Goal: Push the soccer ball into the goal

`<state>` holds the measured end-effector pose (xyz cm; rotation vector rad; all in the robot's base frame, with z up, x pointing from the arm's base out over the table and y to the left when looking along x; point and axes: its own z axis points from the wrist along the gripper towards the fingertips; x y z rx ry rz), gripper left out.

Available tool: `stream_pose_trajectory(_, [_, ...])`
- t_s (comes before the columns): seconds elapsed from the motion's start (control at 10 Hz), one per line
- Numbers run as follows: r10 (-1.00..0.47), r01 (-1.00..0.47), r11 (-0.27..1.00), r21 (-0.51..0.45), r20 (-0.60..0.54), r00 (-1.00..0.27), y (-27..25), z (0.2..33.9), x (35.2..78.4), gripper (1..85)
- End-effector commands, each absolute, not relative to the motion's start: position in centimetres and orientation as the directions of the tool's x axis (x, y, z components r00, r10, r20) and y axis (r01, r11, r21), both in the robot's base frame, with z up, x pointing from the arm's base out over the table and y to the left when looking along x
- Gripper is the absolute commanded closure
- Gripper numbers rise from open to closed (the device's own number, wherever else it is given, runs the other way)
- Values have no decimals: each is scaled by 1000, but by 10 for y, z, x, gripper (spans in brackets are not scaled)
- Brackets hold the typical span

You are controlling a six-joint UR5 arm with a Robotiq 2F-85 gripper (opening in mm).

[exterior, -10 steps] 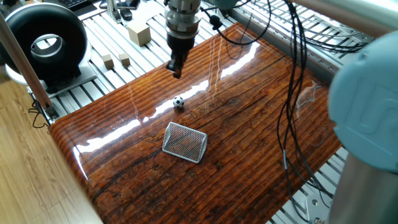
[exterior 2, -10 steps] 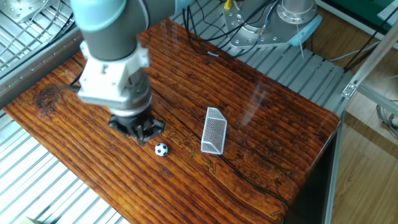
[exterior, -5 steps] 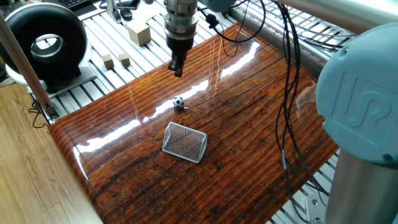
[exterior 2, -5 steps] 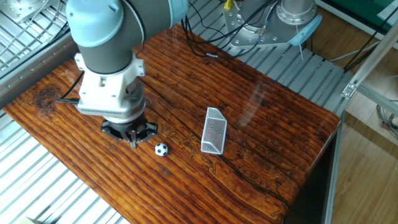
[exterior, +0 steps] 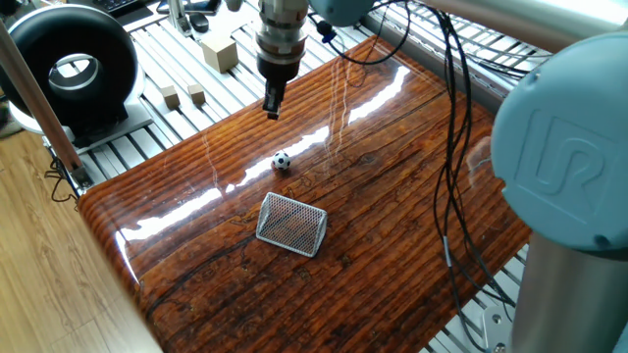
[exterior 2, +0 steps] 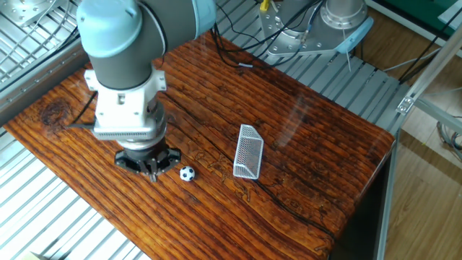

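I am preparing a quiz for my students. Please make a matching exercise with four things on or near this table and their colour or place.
Things:
1. soccer ball
2. goal
3. gripper
4. wooden cubes

Descriptions:
a. silver-grey wire mesh
b. on the metal slats beside the wooden board
c. white with black patches
d. above the board, on the ball's far side from the goal

Pairs: 1-c, 2-a, 3-d, 4-b

gripper [exterior 2: 153, 173] beside soccer ball [exterior 2: 187, 173], seemingly apart | goal [exterior 2: 248, 152] upright, further right
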<state>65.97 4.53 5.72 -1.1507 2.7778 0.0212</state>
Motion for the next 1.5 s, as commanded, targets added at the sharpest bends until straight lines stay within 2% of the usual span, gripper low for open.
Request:
stream_pose_trajectory(0.0, [-763, -766, 641, -36, -128, -633, 53, 46, 658, 847])
stream_pose_trajectory(0.2, [-767, -776, 630, 8, -151, -624, 71, 40, 649, 847])
stream_pose_trajectory(0.7, [-796, -799, 601, -9, -103, -597, 60, 24, 646, 847])
stream_pose_trajectory(1.4, [-808, -810, 577, 102, -68, -585, 70, 14, 619, 847])
